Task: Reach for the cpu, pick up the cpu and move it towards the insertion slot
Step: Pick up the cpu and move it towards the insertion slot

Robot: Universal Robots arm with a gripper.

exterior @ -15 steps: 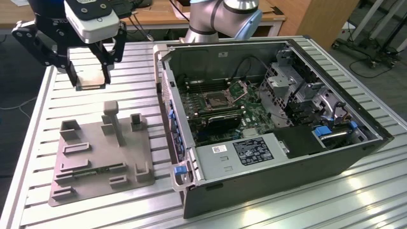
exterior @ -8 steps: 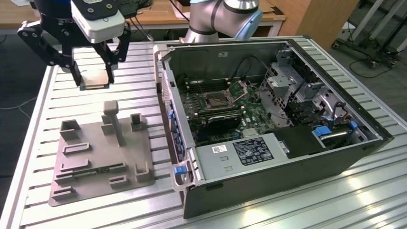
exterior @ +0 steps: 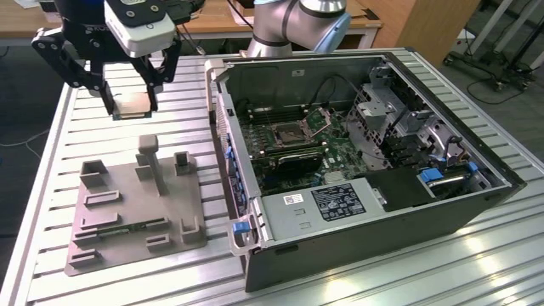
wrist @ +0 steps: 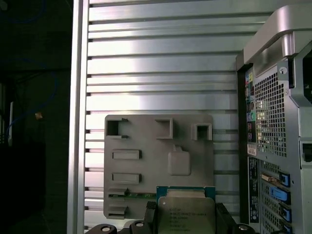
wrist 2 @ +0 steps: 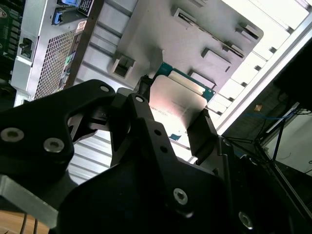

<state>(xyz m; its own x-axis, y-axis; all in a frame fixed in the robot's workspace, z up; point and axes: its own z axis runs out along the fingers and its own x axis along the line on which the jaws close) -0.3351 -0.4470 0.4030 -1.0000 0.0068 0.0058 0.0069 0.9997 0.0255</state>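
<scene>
Two fingers [exterior: 107, 95] are clamped on opposite edges of the cpu [exterior: 132, 106], and the chip hangs between them, clear of the bench [exterior: 85, 137]. In both wrist views its pale metal face sits squarely between the dark pads with a green rim showing along one side. No other support is evident, so the hold rests on two thin edges. A jolt or a quick swing could let the chip pivot or slide out and drop onto the ribbed bench or onto the grey fixture plate [exterior: 127, 191], which lies below and toward the camera. The cpu is well apart from the insertion slot [exterior: 287, 134], which sits deep in the open computer case [exterior: 383, 248] on the exterior view's right. The near case wall [exterior: 223, 115] stands between the two. A low or flat path would, in my judgement, strike that wall with the chip or the fingers. The hinged plate [exterior: 322, 118] appears raised just beside the slot, and a wide approach could catch it. Any tilt carried in the grip would bring one corner down first onto the socket's dark centre, with risk of damage there. Chip orientation relative to the slot cannot be confirmed.
</scene>
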